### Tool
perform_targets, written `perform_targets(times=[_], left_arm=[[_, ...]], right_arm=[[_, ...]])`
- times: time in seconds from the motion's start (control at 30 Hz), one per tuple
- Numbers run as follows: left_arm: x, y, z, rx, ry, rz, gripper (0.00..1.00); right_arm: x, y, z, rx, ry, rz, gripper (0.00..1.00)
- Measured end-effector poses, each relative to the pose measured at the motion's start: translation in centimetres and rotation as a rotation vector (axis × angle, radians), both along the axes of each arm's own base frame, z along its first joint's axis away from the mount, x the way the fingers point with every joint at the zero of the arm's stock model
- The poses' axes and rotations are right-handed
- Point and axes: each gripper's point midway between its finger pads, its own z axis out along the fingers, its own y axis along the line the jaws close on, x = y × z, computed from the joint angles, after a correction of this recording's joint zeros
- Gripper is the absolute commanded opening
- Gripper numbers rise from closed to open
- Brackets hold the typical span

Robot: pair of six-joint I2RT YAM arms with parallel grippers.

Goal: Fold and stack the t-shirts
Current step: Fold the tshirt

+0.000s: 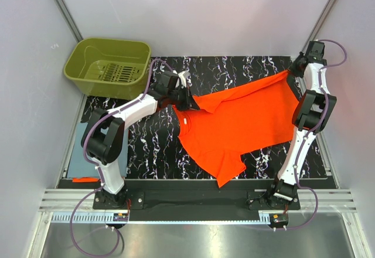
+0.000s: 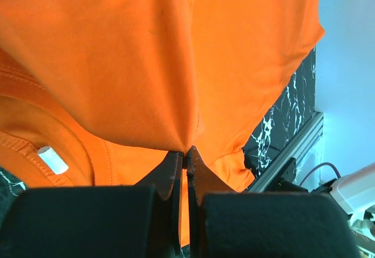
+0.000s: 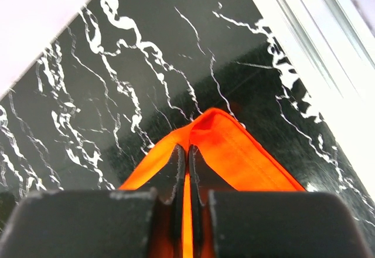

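Two slim arms, alike: left arm [image 1: 112,173] and right arm [image 1: 296,152], white shells along the links, chunky black housings at the joints. Bolted onto black base plates [image 1: 114,198] at seven and five o'clock in the overhead view. Purple cables [image 1: 72,226] looped beside each arm and trailing below the bases toward six o'clock. Left gripper [image 2: 186,152] and right gripper [image 3: 187,149]: matt black, boxy bodies, thin tapered fingers, upper edges scuffed pale.

Top external: high behind arm bases [image 1: 112,197], looking down on the whole marbled table [image 1: 152,146]. Wrist views: very close, facing forward. All three share the orange t-shirt [image 1: 234,123]. Right wrist also catches the table.
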Motion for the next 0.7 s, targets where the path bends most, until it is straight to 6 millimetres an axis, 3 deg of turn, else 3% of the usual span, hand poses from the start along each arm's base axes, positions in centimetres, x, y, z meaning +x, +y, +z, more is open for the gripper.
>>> perform_targets(times=[0.23, 0.53, 0.7], left_arm=[[-0.5, -0.3, 0.1, -0.021, 0.02, -0.02, 0.0], [-1.6, -0.4, -0.3, -0.037, 0.063, -0.037, 0.0], [-2.0, -0.7, -0.1, -0.06, 0.071, -0.047, 0.0]], right_arm=[[-0.6, -0.4, -0.5, -0.026, 0.051, 0.002, 0.0], [-1.6, -0.5, -3.5, -0.023, 0.139, 0.008, 0.01], [-1.4, -0.7, -3.6, -0.023, 0.145, 0.004, 0.03]])
